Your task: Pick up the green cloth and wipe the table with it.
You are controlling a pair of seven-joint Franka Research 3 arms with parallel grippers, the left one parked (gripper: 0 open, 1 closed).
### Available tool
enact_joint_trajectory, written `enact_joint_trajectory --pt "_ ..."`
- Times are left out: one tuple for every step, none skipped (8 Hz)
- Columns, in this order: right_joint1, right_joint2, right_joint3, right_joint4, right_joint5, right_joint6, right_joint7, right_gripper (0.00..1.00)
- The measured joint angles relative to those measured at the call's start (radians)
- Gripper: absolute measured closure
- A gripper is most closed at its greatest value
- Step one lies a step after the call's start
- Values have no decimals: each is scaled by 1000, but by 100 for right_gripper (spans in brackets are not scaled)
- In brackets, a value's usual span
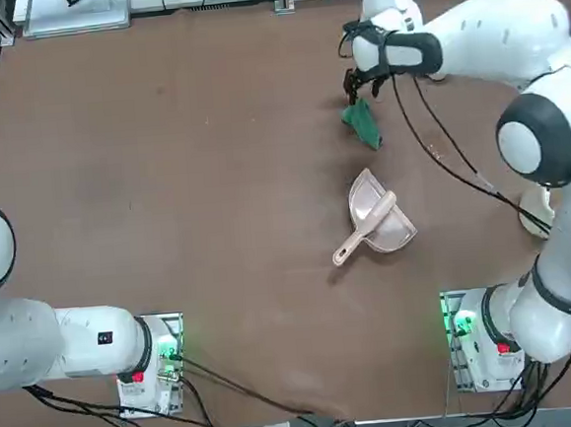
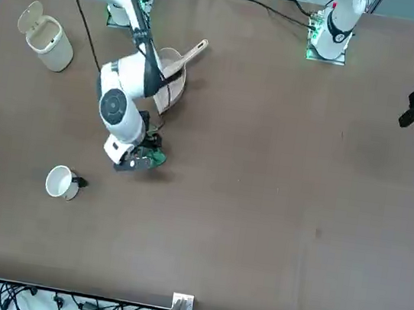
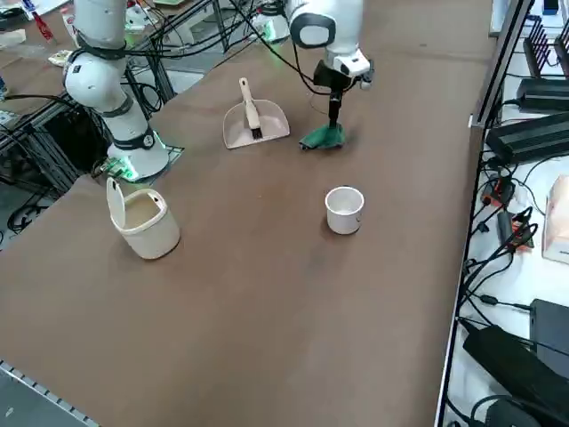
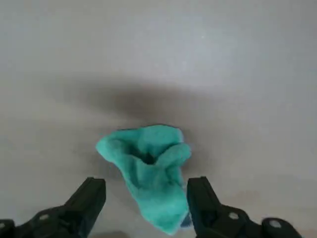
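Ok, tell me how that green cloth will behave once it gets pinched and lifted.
The green cloth lies bunched and folded, so it is probably floppy and will droop. It looks small and thin, likely very light. The open right tool straddles one end, so the rest may trail across the table.

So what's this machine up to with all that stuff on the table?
The robot's right arm is reaching down over a small green cloth lying bunched on the brown table. Its right gripper hangs just above the cloth with its fingers open on either side of it, nothing picked up yet. Beside it lies a beige dustpan, and a white cup and a small bin stand further off, untouched.
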Motion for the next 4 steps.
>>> enact_joint_trajectory --pt "10 27 0 1 0 29 0 0" --pt "14 53 0 2 0 55 0 0" --pt "15 78 0 3 0 73 0 2" --pt "15 95 0 4 2 84 2 20"
